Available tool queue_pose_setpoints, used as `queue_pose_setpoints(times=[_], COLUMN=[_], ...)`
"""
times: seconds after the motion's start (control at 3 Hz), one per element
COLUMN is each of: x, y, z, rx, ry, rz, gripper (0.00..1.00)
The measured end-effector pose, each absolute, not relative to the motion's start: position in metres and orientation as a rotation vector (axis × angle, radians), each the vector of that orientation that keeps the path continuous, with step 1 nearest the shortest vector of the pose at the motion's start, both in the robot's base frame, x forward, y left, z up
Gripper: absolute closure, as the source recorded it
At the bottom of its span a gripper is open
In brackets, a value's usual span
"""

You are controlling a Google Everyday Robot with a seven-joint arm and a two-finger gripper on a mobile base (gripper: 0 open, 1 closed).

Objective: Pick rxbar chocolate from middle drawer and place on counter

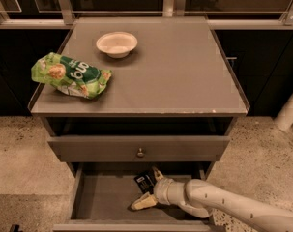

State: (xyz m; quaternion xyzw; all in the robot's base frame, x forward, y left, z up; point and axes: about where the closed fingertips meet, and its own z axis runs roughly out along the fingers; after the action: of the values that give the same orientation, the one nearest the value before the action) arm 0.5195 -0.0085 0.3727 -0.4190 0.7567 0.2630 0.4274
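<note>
The rxbar chocolate (145,182) is a small black bar with a white label. It lies on the floor of the open middle drawer (100,197), near the back. My gripper (146,188) reaches into the drawer from the right. Its fingers are spread apart: one fingertip (157,172) sits just right of the bar and the other (141,204) lies in front of it. The bar sits between them, close to the far finger. The counter (175,71) is above, with open surface on its right half.
A green crinkly snack bag (71,75) lies on the counter's left side. A white bowl (116,43) stands near its back. A shut drawer front with a round knob (140,152) overhangs the open drawer. A white post (288,111) stands at the right.
</note>
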Motion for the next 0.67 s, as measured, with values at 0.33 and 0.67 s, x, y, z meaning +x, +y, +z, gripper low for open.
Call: queue_pose_setpoints(times=[0.33, 0.67], x=[0.5157, 0.5154], y=[-0.0124, -0.0127], z=[0.3625, 0.3617], rx=[-1.039, -1.038], ry=[1.911, 1.913], rz=[0.668, 0.669], gripper=[0.00, 0.00])
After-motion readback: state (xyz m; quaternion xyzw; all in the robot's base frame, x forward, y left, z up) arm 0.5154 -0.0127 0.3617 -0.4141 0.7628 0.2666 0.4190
